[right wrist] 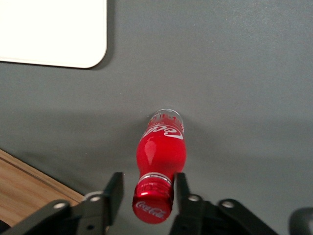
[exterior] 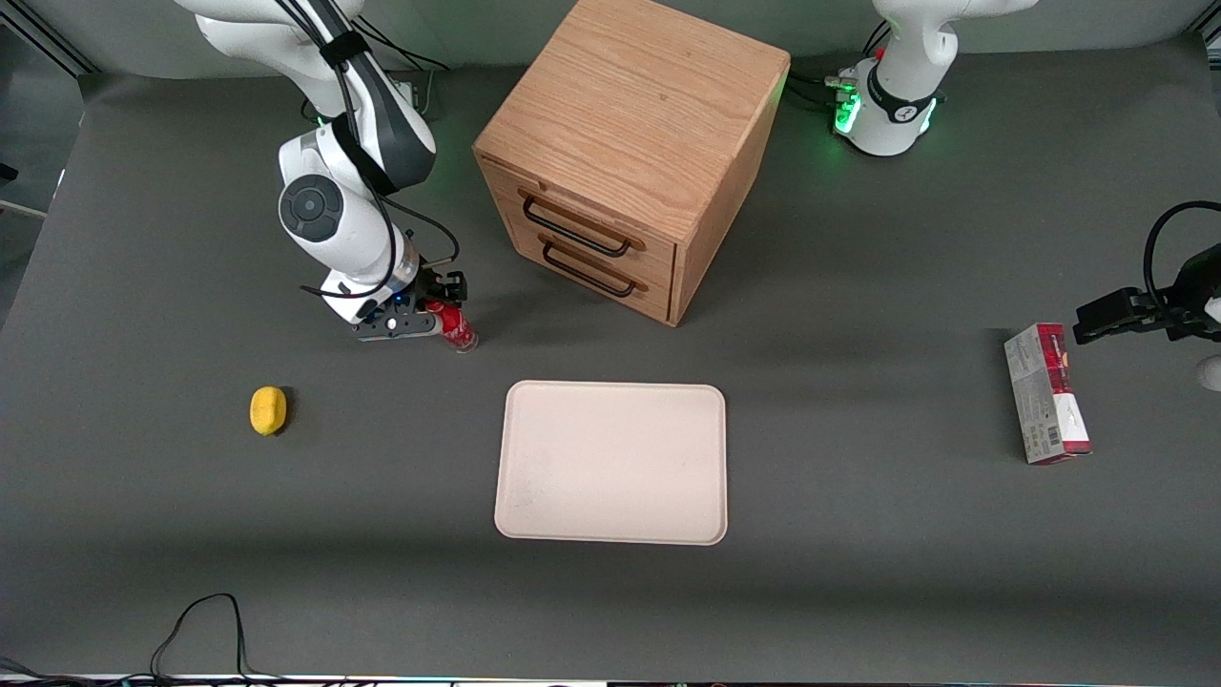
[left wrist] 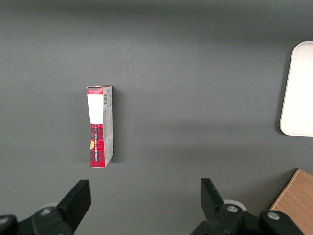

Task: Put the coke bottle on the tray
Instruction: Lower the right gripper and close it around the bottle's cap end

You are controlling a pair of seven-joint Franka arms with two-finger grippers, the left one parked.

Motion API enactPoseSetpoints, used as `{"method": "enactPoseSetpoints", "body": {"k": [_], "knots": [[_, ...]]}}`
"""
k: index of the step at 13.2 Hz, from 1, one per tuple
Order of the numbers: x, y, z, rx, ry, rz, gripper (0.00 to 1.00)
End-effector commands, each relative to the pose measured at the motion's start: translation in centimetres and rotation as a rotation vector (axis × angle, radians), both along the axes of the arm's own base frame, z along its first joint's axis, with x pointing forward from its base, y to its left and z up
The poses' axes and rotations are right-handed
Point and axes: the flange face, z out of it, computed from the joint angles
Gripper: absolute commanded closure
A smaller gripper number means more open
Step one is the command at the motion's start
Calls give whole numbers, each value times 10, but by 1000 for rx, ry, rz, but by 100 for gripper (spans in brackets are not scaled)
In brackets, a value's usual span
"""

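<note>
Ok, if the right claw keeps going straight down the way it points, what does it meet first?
The coke bottle: the claw already straddles its neck. Below that, probably only bare table, not the tray.

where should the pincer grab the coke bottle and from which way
At the neck just under the cap, coming down from above. The coke bottle stands on the table, narrowest there, so the fingers fit either side. The pincer already straddles that neck; the tray lies nearer the front camera.

Glossy red bottle (right wrist: 161, 152), matt cream tray (exterior: 612, 463), grainy wood cabinet (exterior: 630, 124), matt grey table (exterior: 858, 534), black gripper (right wrist: 146, 193) straddling the bottle's neck.
</note>
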Motion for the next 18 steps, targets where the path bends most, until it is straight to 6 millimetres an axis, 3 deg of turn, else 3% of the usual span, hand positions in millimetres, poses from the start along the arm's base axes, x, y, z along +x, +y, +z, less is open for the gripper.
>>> {"method": "enactPoseSetpoints", "body": {"k": [1,5,7,10,12,15,18], "knots": [[-4,-2,7,8,-18,-11,92],[-1,-3,9,10,-23,-16,92],[10,0,22,20,-45,-19,92],[39,7,71,32,-48,-33,92],[71,5,115,22,-4,-41,91],[113,18,176,2,53,-44,89],[151,35,206,-25,86,-98,90]]}}
